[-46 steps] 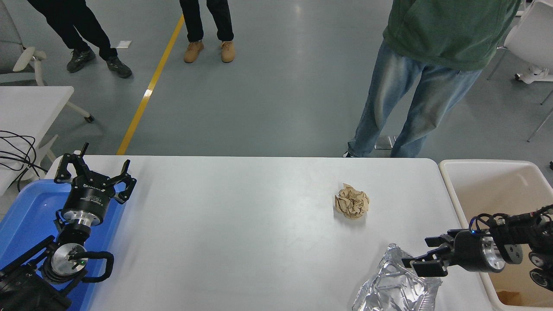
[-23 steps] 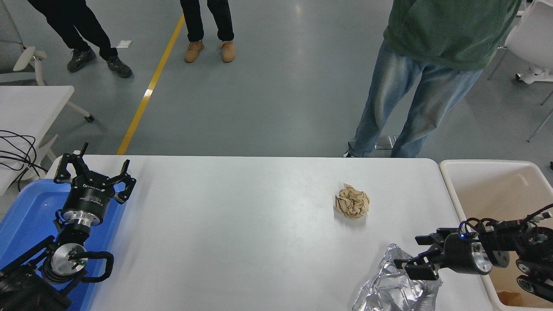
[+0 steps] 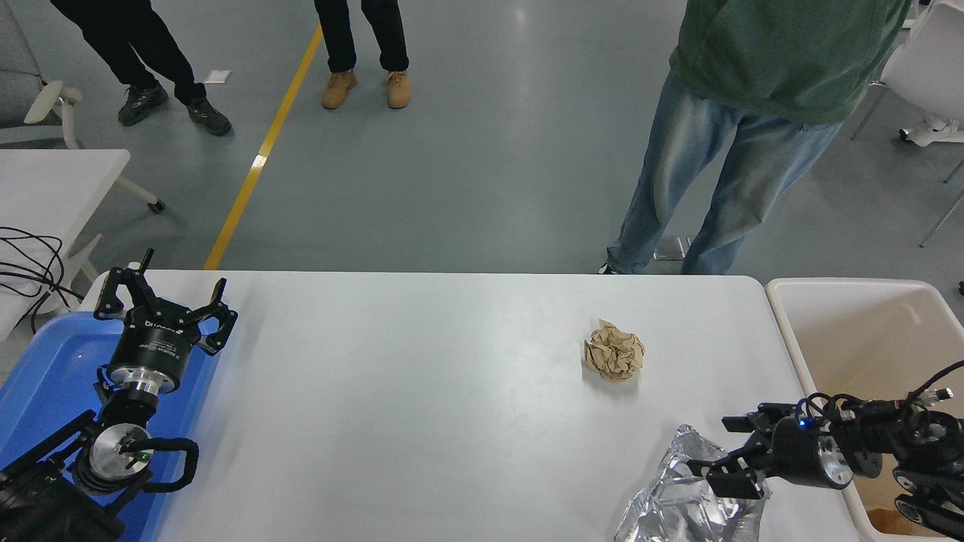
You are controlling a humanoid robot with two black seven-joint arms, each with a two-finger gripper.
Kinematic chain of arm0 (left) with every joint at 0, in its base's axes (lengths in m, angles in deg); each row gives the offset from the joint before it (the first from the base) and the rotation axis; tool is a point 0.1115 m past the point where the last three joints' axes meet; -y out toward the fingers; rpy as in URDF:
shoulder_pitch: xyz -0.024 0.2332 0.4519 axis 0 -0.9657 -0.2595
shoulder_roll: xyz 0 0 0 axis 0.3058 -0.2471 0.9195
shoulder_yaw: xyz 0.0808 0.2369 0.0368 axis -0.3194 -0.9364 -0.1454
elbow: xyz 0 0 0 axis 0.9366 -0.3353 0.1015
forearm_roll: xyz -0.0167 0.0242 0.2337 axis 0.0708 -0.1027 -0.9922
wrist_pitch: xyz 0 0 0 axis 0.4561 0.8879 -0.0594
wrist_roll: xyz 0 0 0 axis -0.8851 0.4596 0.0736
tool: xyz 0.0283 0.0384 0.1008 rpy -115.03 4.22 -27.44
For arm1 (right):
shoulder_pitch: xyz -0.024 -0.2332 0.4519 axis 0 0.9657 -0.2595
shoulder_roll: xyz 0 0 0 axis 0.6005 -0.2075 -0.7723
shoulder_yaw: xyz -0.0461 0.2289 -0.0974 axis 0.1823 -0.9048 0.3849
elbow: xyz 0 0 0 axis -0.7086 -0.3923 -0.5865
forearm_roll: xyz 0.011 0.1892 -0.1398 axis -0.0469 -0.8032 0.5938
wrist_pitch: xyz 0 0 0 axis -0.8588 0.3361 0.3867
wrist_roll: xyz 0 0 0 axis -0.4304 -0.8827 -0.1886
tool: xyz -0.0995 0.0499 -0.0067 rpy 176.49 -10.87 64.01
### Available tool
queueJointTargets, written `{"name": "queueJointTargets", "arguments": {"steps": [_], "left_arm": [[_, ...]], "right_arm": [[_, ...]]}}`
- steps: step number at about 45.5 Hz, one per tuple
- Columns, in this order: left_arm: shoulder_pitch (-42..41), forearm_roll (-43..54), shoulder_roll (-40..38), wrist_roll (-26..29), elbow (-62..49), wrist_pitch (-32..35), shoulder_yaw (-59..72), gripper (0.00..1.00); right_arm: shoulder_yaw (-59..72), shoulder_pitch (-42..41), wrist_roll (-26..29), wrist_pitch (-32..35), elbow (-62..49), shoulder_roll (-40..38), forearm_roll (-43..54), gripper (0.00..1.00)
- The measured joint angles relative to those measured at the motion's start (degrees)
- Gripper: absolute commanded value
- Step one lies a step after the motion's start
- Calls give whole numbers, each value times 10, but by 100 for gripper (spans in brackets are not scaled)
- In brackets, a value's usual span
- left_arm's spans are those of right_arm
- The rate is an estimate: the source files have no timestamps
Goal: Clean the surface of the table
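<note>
Table surface (image 3: 422,391) fills the foreground. Nearest on it, a silver foil bag (image 3: 681,503) lies under the spread-fingered right gripper (image 3: 724,455). Farther lies a crumpled paper ball (image 3: 614,351). The left gripper (image 3: 161,306), fingers wide, hangs over its left edge.

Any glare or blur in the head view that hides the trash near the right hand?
Head view: sharp throughout. The silver foil bag throws bright crinkled glints beside the right hand, and the frame's bottom edge crops it. The crumpled paper ball is evenly lit, with a soft shadow.
</note>
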Motion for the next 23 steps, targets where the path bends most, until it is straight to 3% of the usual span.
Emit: {"name": "queueJointTargets", "arguments": {"steps": [23], "left_arm": [[0,0,0,0,0,0,0,99]], "right_arm": [[14,5,-5,-19,-35,25,-4,96]]}}
